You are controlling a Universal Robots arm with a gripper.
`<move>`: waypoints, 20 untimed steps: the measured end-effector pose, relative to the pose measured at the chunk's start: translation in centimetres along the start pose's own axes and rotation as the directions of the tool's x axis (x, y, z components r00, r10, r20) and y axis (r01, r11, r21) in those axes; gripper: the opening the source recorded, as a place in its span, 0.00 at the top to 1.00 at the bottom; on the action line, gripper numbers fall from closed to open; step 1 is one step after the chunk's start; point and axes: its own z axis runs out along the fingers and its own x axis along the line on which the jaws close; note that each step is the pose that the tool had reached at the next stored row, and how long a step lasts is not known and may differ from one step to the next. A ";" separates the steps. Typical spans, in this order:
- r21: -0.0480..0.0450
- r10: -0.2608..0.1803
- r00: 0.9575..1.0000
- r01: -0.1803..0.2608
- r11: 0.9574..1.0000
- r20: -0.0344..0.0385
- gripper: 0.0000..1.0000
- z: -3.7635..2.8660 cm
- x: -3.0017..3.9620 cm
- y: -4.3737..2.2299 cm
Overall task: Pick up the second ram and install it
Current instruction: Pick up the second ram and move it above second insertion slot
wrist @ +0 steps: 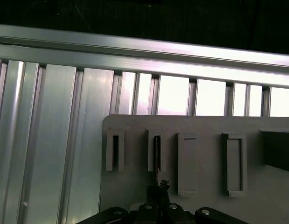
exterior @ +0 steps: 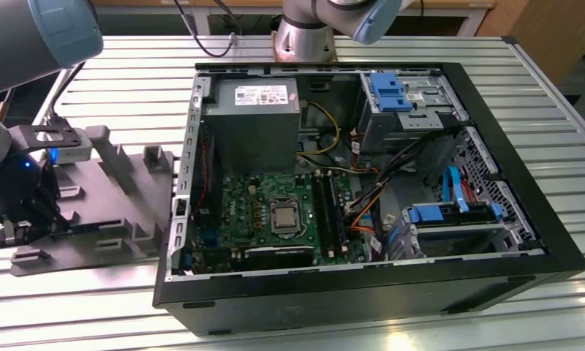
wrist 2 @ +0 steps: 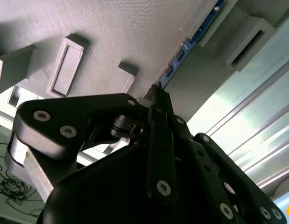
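Lower left in the exterior view, my gripper point(exterior: 15, 231) seems pinched on the ram point(wrist 2: 189, 39) in the tray point(exterior: 126, 216); this pick needs a straight lift.

Raised blocks point(exterior: 102, 146) flank the claw point(wrist 2: 156, 95) on the grey tray point(exterior: 88, 256) — open table point(exterior: 126, 73) beyond, cables point(exterior: 365, 201) crossing the case point(exterior: 371, 292).
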 end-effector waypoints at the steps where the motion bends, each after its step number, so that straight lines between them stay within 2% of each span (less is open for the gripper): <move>1: 0.000 0.000 1.000 0.000 1.000 0.000 0.88 0.00 0.00 0.00; 6: 0.000 0.003 1.000 -0.003 1.000 0.000 0.88 0.00 0.00 0.00; 9: 0.001 0.050 0.999 -0.050 0.999 0.002 0.88 0.06 0.00 0.00; 13: 0.003 0.106 0.994 -0.106 0.994 0.005 0.88 0.11 0.00 -0.01; 20: 0.003 0.106 0.994 -0.106 0.994 0.005 0.88 0.10 0.00 -0.01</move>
